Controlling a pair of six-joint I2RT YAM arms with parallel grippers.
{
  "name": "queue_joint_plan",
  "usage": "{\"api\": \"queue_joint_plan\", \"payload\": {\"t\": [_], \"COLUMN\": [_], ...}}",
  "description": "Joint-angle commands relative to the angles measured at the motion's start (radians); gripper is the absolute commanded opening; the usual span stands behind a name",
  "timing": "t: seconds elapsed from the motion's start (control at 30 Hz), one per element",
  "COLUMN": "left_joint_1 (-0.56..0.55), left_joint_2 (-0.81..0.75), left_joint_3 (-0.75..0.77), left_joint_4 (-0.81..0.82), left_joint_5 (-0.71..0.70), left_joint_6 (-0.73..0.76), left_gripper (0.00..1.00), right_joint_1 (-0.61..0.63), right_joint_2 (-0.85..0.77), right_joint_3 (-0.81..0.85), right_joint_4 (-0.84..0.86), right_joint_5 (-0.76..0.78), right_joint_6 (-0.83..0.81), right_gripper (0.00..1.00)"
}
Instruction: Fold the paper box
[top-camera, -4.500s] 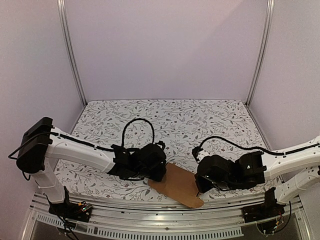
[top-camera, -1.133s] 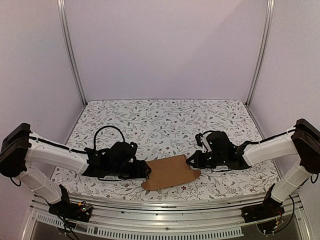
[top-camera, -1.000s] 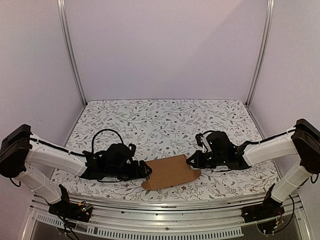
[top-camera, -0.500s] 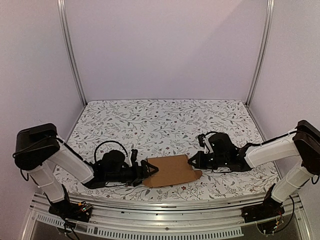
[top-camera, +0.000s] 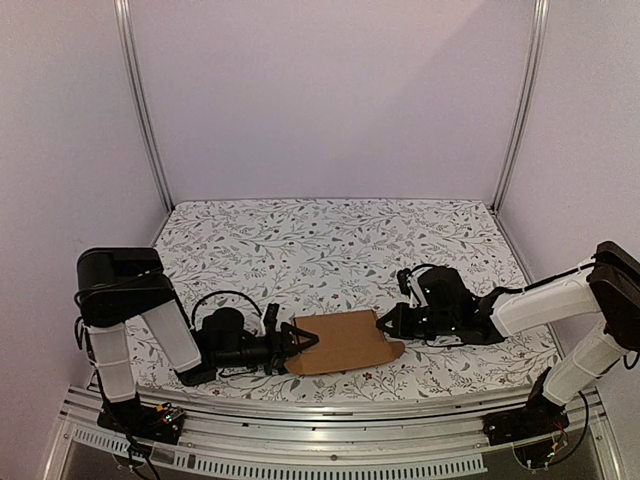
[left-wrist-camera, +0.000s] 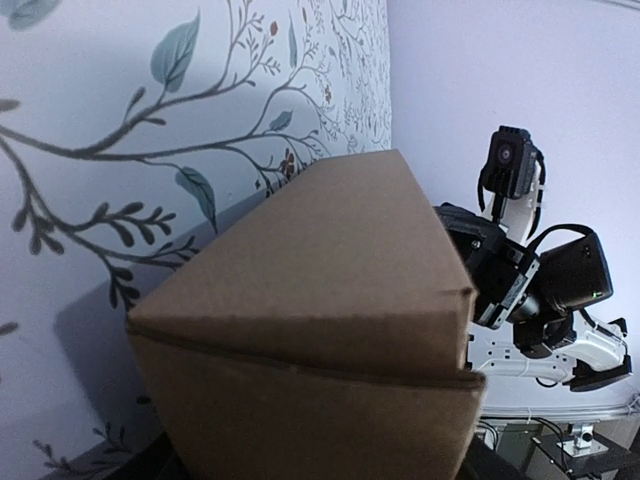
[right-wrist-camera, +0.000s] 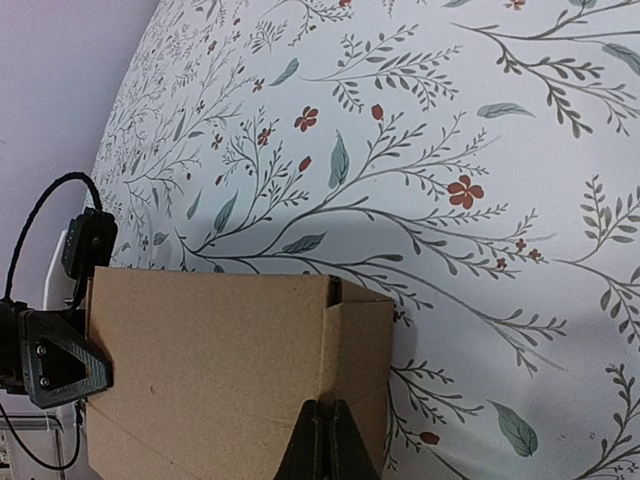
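Note:
The paper box (top-camera: 342, 340) stands as a brown cardboard box on the flowered table near its front edge. My left gripper (top-camera: 303, 339) lies low on the table at the box's left edge, fingers spread, with that edge between them. In the left wrist view the paper box (left-wrist-camera: 320, 300) fills the lower frame, a folded layer on top, and hides my fingers. My right gripper (top-camera: 383, 323) is shut, its tips resting on the box's right end. In the right wrist view the shut right gripper (right-wrist-camera: 325, 408) sits on the paper box (right-wrist-camera: 210, 350) beside a notched side flap.
The flowered table cover (top-camera: 330, 250) stretches behind the box to the pale walls. A metal rail (top-camera: 320, 420) runs along the front edge. The left arm's elbow (top-camera: 120, 285) stands high at the left. The right arm (left-wrist-camera: 510, 280) shows beyond the cardboard.
The left arm has folded up, its elbow now raised and nearer. Its gripper stayed at the box's left edge. The right arm has moved and lowered its gripper, and the box has turned.

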Motion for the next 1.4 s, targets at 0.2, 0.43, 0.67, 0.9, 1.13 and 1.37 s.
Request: {"api": "queue_joint_plan", "payload": {"t": [0.2,0.43,0.67,0.9,1.13,1.37], "left_joint_1": [0.071,0.078,0.078,0.077,0.076,0.073], "left_joint_2": [-0.051,-0.155,-0.245,-0.389,-0.514,-0.67], "left_joint_3": [-0.002,0.032,0.044,0.074,0.082,0.114], "left_joint_4": [-0.098,-0.273,-0.392,-0.618,-0.766,-0.957], "left_joint_5": [0.075,0.095,0.108,0.077,0.025,-0.034], "left_joint_6": [0.054,0.132,0.2,0.305,0.36,0.432], "left_gripper": [0.48,0.4,0.39,0.38,0.38,0.38], "right_joint_1": [-0.002,-0.001,-0.002,-0.001,-0.001,0.002], "right_joint_2": [0.032,0.023,0.007,-0.111,-0.216,-0.258], "right_joint_3": [-0.042,-0.026,0.01,0.04,0.14,0.207], "right_joint_4": [-0.177,-0.182,-0.201,-0.239,-0.363,-0.399], "right_joint_5": [0.01,0.0,-0.006,0.009,0.002,-0.066], "right_joint_6": [-0.009,-0.019,-0.043,-0.11,-0.28,-0.476], "right_gripper": [0.0,0.0,0.08,0.43,0.52,0.54]}}
